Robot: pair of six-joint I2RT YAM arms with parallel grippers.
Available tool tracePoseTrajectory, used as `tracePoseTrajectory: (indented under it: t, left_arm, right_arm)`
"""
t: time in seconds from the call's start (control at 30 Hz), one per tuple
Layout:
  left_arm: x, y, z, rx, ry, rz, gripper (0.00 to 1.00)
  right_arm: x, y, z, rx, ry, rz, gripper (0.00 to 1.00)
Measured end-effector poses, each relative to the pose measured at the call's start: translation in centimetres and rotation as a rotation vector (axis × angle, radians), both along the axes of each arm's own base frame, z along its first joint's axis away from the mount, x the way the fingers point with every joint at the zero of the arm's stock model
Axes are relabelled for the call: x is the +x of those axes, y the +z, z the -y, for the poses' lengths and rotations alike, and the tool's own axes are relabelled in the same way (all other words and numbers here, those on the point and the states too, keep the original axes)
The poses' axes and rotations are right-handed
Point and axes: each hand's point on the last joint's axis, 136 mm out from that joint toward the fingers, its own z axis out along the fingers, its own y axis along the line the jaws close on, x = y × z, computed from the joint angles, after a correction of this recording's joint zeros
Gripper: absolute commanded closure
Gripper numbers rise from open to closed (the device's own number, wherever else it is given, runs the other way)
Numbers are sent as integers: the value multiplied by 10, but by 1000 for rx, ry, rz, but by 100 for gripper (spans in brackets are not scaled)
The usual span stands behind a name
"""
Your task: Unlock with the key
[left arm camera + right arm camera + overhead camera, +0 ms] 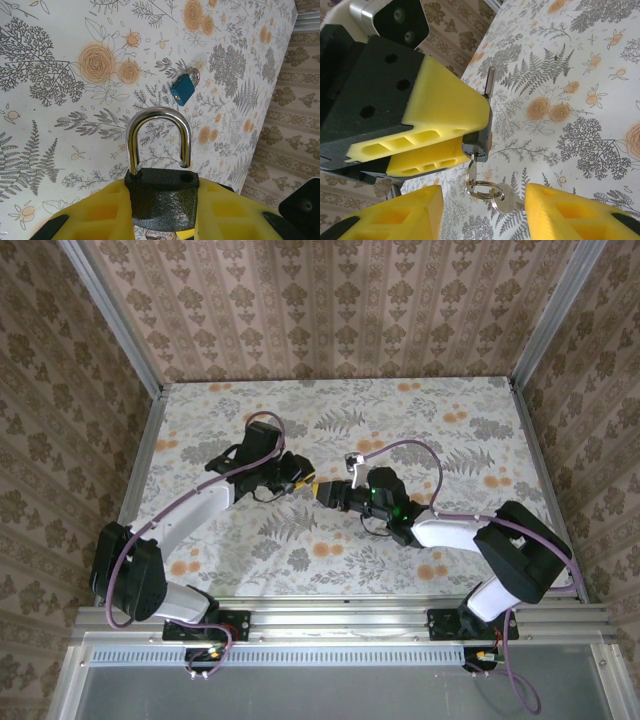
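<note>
Where the dark padlock (480,143) turns its underside to the right wrist camera, the key (506,198) hangs just below it, a small silver key threaded on a thin wire ring (479,189). A short metal piece runs from the ring up into the padlock's underside. We cannot tell whether that is a second key seated in the keyhole. The key and its ring dangle in the gap between the two yellow fingers (570,212) of the right tool (484,194). That tool stands open, its jaws well apart, and it has hold of nothing. The ring hangs clear of the finger on the left of that view. The key's blade reaches to the edge of the other finger, and we cannot tell whether it touches there.

The left tool (161,189) is closed on the dark padlock, its yellow pads pressed to both sides of the body. In the left wrist view we see the silver shackle (157,125) arching out of the body. One leg sits in the body, and the other leg's end stands just above its hole.

From above, the two tools meet tip to tip near the middle of the tabletop (450,530), the left arm reaching in from the left side and the right arm from the right. A small blue padlock (183,88) lies on the tabletop beyond the shackle, apart from both tools, toward the far edge.
</note>
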Motion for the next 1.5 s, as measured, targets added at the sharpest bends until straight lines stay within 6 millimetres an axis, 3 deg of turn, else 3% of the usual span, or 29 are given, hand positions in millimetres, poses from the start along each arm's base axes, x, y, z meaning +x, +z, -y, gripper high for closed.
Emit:
tracePoseTrajectory:
  t: [0.4,0.67,0.77,0.87,0.93,1.1,1.27,1.5]
  left_arm:
    - [-5,-1,6,-12,-15,-21,77]
    - [-2,2,8,-33,2,-18,75]
    - [-1,3,8,-34,9,-16,70]
    - [0,2,7,-35,13,-19,58]
    - [-1,3,8,-40,8,-17,49]
    - [-1,11,3,-37,-2,15,40]
    - [1,22,-16,-10,8,66,40]
    - [4,37,-37,30,-62,183,40]
  right_arm:
    - [11,-2,-12,9,-10,5,62]
    - [15,-1,-15,28,-22,4,87]
    - [16,0,-14,28,-32,8,93]
    - [17,1,-13,28,-37,11,98]
    - [17,-1,-11,17,-46,5,99]
    - [16,-12,-2,-38,-64,-22,100]
    - [11,-7,7,-80,-50,-11,100]
    - [-12,12,12,-113,103,6,100]
